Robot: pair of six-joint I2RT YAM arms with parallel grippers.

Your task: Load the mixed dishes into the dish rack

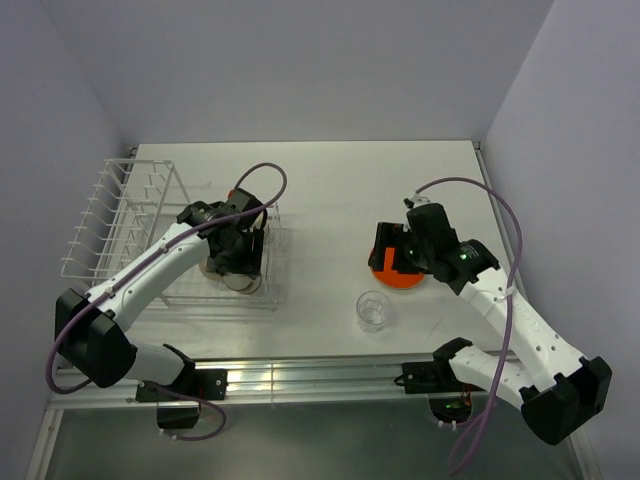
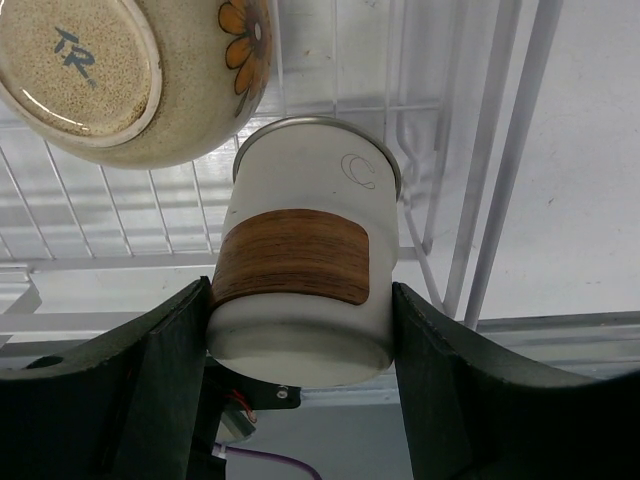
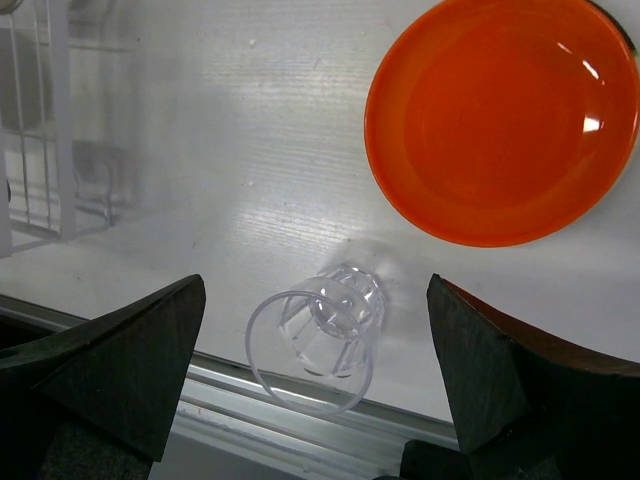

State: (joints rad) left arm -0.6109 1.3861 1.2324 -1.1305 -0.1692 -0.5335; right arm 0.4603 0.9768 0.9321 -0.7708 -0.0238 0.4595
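Your left gripper pinches a white cup with a wood-grain band, one finger pressed to each side. It holds the cup over the wire floor of the dish rack, in the low basket part left of centre in the overhead view. A speckled bowl with a painted flower lies bottom up just beside the cup.

Your right gripper is spread wide above the surface. The clear glass stands below it at lower centre, and the orange plate lies at upper right, apart from the glass.
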